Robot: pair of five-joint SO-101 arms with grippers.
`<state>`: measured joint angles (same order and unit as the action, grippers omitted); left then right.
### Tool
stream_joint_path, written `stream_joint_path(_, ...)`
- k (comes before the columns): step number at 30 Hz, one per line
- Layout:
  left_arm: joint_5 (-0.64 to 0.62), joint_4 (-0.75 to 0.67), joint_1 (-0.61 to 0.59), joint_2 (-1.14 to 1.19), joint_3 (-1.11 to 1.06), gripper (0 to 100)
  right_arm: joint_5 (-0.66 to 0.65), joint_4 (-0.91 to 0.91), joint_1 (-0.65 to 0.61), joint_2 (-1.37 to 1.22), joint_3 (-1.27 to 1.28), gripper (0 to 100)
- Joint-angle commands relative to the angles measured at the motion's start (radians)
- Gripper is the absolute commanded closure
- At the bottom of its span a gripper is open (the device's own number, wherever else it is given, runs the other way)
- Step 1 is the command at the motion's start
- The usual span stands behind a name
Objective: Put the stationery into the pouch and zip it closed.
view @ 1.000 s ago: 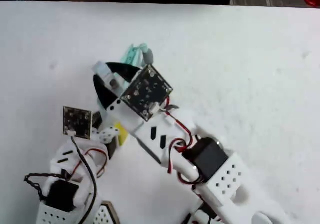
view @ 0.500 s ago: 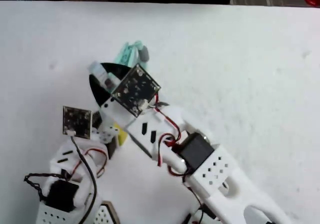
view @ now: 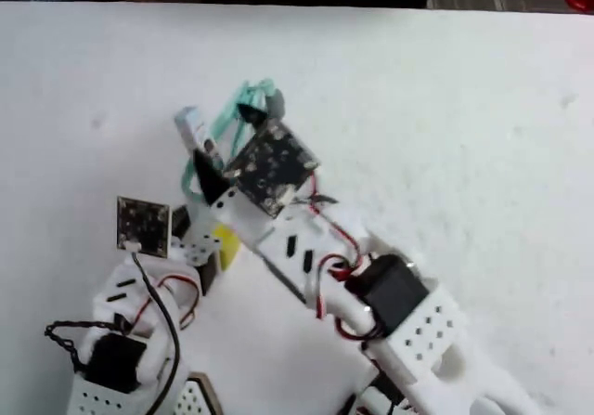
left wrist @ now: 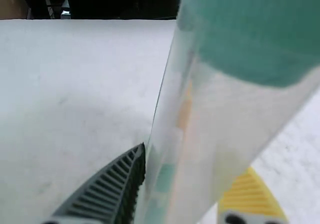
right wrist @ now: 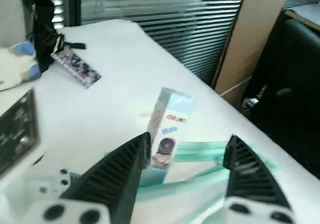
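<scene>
1. One limp, slick pouch (left wrist: pixel 235 38) is found clamped between the left gripper's (left wrist: pixel 195 164) fingers.
2. A light, rigid stationery box (right wrist: pixel 167 124) is seen upright by the pouch. Its flat sides are judged the best hold.
3. The right gripper's (right wrist: pixel 189 139) fingers are spread apart before the box.

Seen from above, the right arm (view: pixel 306 248) covers most of the pouch (view: pixel 249 92). Only thin green bits peek out beside the small box (view: pixel 190 125). What is inside the pouch cannot be seen. In the left wrist view the pouch (left wrist: pixel 225 108) is so close that it is one big blur, and it runs off the top edge. The left tool (left wrist: pixel 196 160) is cut off at the bottom edge. The print on the small box (right wrist: pixel 167 126) is too small to make out.
</scene>
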<state>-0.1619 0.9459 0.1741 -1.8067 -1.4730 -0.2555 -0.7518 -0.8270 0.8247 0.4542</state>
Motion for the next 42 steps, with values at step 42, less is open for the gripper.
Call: stream_joint_path(42,-0.012,-0.011,-0.004,-0.007,0.031,76,-0.014,-0.443,0.015,-0.352,-0.641,98.1)
